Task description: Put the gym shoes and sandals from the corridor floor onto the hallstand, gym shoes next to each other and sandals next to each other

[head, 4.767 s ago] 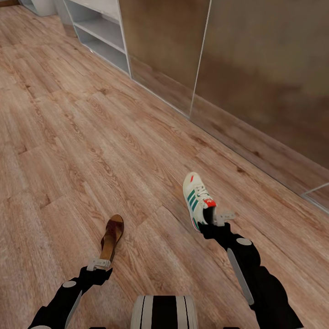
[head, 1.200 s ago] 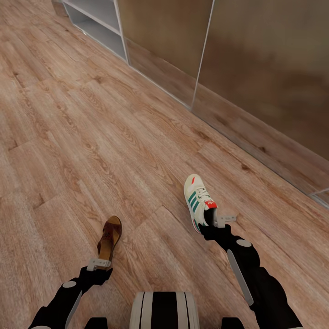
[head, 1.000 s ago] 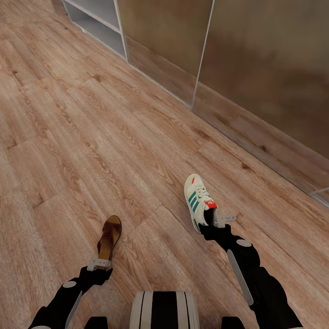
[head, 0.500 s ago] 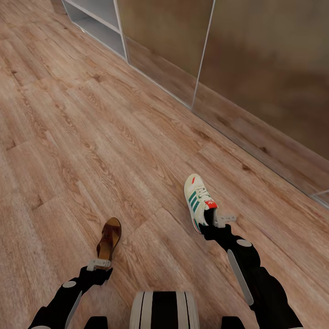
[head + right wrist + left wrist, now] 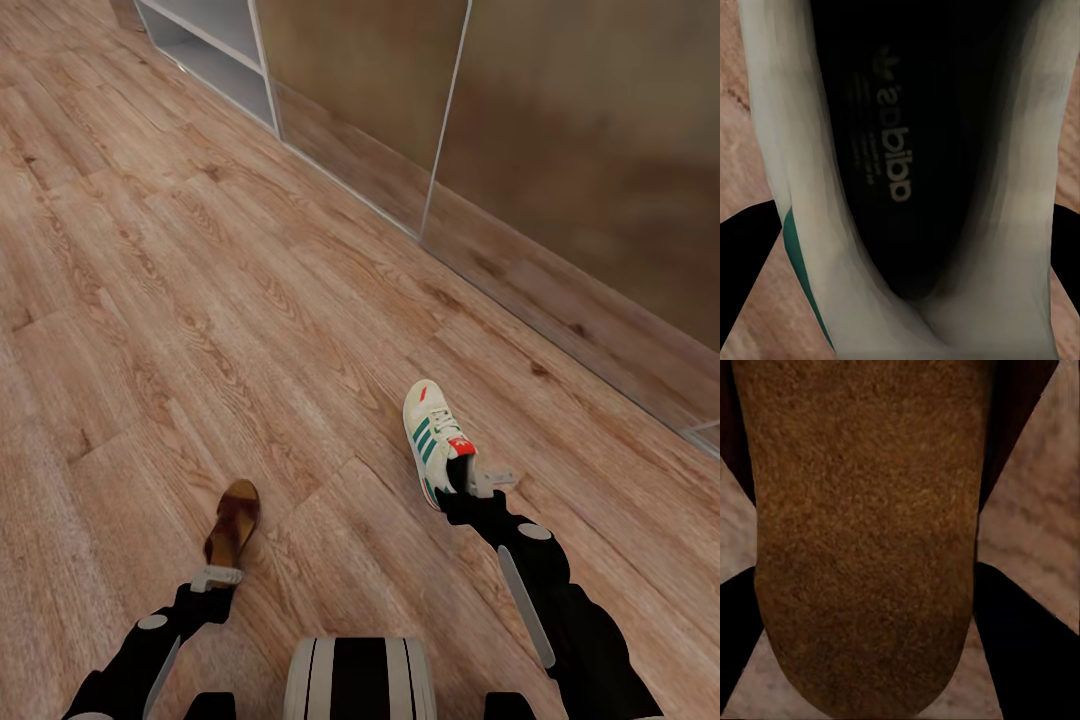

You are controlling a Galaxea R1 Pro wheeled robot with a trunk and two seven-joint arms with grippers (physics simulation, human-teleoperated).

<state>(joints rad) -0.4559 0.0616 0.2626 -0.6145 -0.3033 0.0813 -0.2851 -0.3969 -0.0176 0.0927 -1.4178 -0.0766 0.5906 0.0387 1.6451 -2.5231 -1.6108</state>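
The left gripper (image 5: 217,577) has its fingers pinching a brown sandal (image 5: 233,522) by the heel. The right gripper (image 5: 478,484) clamps a gym shoe (image 5: 432,437) at its heel. Both hang over the corridor floor (image 5: 200,300); a pale shelf unit (image 5: 215,50) stands far left.

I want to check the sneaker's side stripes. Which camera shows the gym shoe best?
The head view: the whole gym shoe shows there, with green stripes and red tongue, held at the heel by the right gripper. The right wrist view gives a close look into its dark insole. The left wrist view shows the sandal.
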